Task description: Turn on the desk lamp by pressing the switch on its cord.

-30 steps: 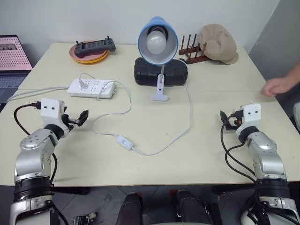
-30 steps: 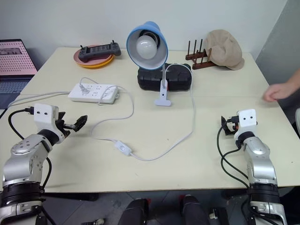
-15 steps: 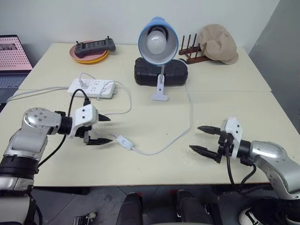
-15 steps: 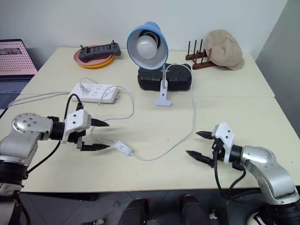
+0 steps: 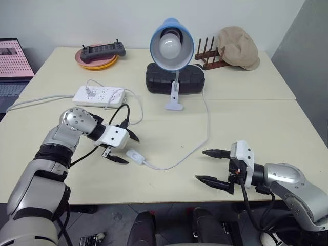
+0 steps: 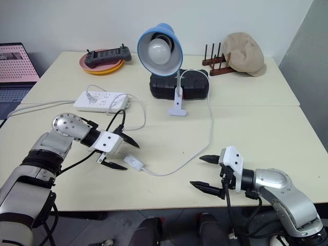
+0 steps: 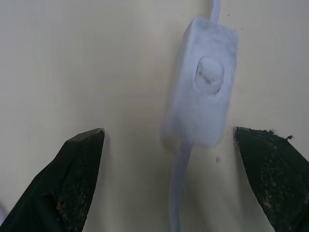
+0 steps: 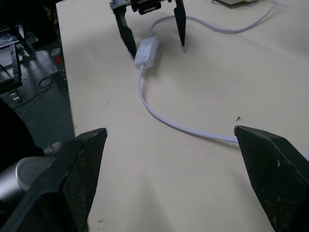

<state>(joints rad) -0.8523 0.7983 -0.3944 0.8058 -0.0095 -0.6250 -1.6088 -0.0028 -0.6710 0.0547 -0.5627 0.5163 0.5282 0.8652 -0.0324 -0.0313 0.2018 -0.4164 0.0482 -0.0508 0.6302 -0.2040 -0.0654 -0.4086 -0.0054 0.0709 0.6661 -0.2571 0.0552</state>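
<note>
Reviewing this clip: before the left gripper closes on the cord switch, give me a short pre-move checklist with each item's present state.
1. left gripper open: ok.
2. switch between its fingers: ok in the left wrist view, where it sits nearer one finger.
3. Fingers clear of the switch: ok, gaps show on both sides.
4. desk lamp unlit: ok, so the press is not yet done.
5. right gripper open, holding nothing: ok.
6. Plug seated in the power strip: ok.
</note>
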